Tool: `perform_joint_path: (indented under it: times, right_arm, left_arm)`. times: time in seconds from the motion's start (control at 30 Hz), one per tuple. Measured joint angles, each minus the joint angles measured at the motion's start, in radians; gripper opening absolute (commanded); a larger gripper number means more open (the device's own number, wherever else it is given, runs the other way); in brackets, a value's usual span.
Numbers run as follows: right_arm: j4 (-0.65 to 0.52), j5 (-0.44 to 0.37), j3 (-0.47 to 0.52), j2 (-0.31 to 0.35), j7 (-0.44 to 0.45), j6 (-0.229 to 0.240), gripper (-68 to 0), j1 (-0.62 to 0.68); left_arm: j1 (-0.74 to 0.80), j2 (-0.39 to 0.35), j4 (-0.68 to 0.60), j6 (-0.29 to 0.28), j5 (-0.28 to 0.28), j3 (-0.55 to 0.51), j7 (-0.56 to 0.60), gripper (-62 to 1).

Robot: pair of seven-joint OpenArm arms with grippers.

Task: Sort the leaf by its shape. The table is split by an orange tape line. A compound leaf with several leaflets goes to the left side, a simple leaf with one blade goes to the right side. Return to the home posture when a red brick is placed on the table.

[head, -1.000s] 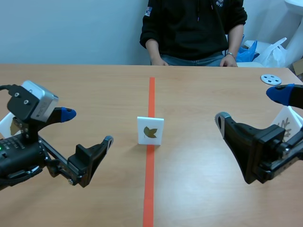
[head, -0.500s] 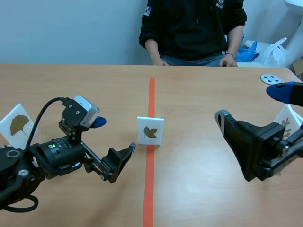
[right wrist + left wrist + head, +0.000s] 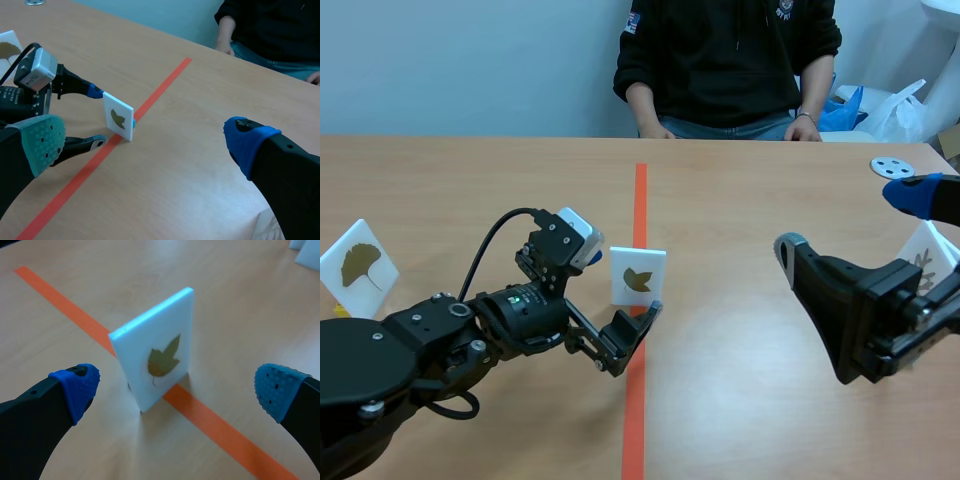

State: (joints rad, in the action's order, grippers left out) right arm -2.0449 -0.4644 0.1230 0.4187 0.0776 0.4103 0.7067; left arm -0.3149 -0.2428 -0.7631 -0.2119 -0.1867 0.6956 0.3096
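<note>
Although the table [image 3: 770, 190] is looking much as it did a second ago, your left arm [image 3: 440, 345] is doing all the moving: it is sweeping in from the left edge toward the orange tape line [image 3: 640, 190] and is now reaching the middle. Your right arm [image 3: 870, 310] is staying where it was, low on its own side, with the right gripper [image 3: 850, 222] spread wide and holding nothing. The left gripper [image 3: 177, 388] is also standing wide open. Its fingers are now bracketing the white card [image 3: 155, 347] without touching it, with one blue pad [image 3: 80, 385] sitting on each side and a clear gap at both. The card is standing upright on the tape line, right where it was, so nothing is being gripped yet. The leaf [image 3: 161, 360] printed on it is showing as one lobed blade rather than several leaflets, so I am judging that it is heading for the right side. That means you are finishing the approach and coming up to the grasp. Closing on the card looks like your next call, and a thin upright card is likely to tip if one pad is arriving first. No red brick is showing on the table, so the sorting is going on.
</note>
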Motion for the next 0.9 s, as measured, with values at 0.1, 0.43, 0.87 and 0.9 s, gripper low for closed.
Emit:
perform_joint_path:
  times: [0.1,0.43,0.87,0.9]
  right_arm:
    - [0.0,0.0,0.0,0.0,0.0,0.0,-0.4,0.0]
    - [0.0,0.0,0.0,0.0,0.0,0.0,-0.4,0.0]
    - [0.0,0.0,0.0,0.0,0.0,0.0,-0.4,0.0]
    - [0.0,0.0,0.0,0.0,0.0,0.0,-0.4,0.0]
  left_arm:
    - [-0.027,0.026,0.042,0.002,0.0,0.0,0.01,1.4]
    - [-0.048,0.039,0.097,-0.023,0.0,0.02,0.043,1.4]
    - [-0.048,0.071,0.096,-0.017,-0.015,0.058,0.043,-18.3]
    - [-0.048,0.072,0.096,-0.015,-0.034,0.058,0.043,-18.9]
